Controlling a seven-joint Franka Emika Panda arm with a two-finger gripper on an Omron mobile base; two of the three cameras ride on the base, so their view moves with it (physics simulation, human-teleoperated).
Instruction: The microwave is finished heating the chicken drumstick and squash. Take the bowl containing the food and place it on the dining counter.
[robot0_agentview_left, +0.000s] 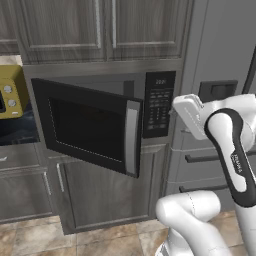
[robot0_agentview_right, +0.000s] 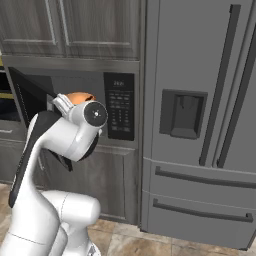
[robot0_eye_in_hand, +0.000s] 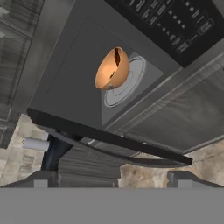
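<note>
The microwave (robot0_agentview_left: 100, 120) stands with its dark glass door swung open toward the room, its button panel (robot0_agentview_left: 159, 102) to the right of the cavity. Seen from the hand view, the orange-tan bowl (robot0_eye_in_hand: 112, 69) sits on the round white turntable (robot0_eye_in_hand: 127, 82) inside the grey interior, and a dark reddish-brown sliver near its rim appears to be the chicken drumstick (robot0_eye_in_hand: 117, 57); the squash cannot be made out. In the right base view an orange curve behind the robot's wrist looks like the same bowl (robot0_agentview_right: 80, 97).

The gripper (robot0_eye_in_hand: 113, 179) hangs outside the cavity, well apart from the bowl, looking in past the edge of the open door (robot0_eye_in_hand: 109, 140). Its two fingers (robot0_eye_in_hand: 181, 178) stand spread with nothing between them, so the hand is released and empty.

The bowl looks rigid and smooth, probably light, with loose food that would roll or spill if it tips. Its glossy wall likely offers little friction, so the sensible hold is on the rim nearest the opening, one finger inside and one outside, away from the food. It should be kept level while drawn out past the door.
</note>
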